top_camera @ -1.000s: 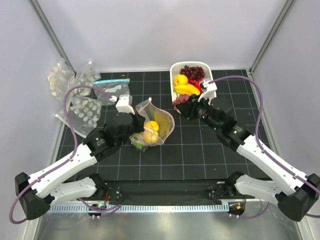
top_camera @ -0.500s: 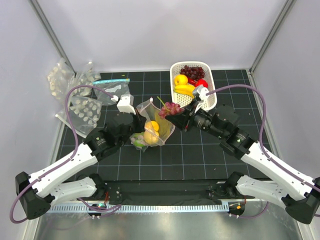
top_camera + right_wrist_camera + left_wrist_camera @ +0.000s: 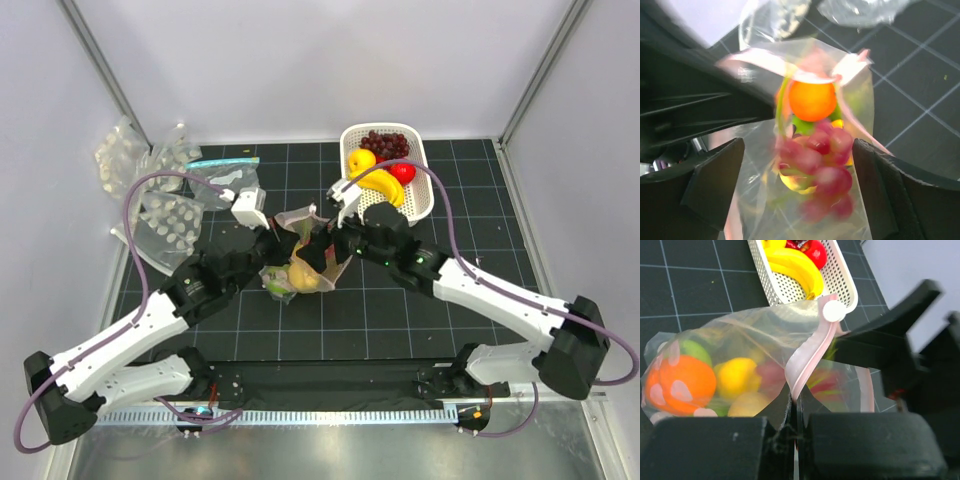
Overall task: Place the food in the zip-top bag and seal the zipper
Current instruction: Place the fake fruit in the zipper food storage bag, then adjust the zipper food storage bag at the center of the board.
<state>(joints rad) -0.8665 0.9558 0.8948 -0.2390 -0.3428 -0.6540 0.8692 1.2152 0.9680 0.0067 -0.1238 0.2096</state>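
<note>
Big change first: a second ago the right gripper (image 3: 322, 252) was up at the basket (image 3: 422, 200) with a bunch of red grapes (image 3: 817, 170) pinched in it; half a second ago it was mid-carry. Now it's over the zip-top bag (image 3: 292, 218) in the middle of the overhead frame, jaws spread wide; the grapes show blurred between them, right in the bag's mouth. Looks like they've just been let go, so that's one more piece of food basically in. The left gripper (image 3: 796, 407) hasn't budged; jaws pressed together, pinching the pinkish zipper (image 3: 807, 357) and holding the mouth up and open.

Head count: two arms; one zip-top bag in play; inside it one orange (image 3: 811, 100), one green fruit (image 3: 692, 350), maybe two yellowish fruits (hard to be sure through the plastic), plus the red grapes. One white basket just upper right of centre, with one bunch of dark grapes (image 3: 383, 143), one round yellow fruit (image 3: 360, 160), one bunch of bananas (image 3: 385, 185) and two red things (image 3: 402, 172); so five items left to move by the look of it, and sealing not started. Upper left of the bench (image 3: 400, 310): a heap of spare dotted bags (image 3: 165, 215), number can't be told, and one flat bag with a teal strip (image 3: 222, 165).
</note>
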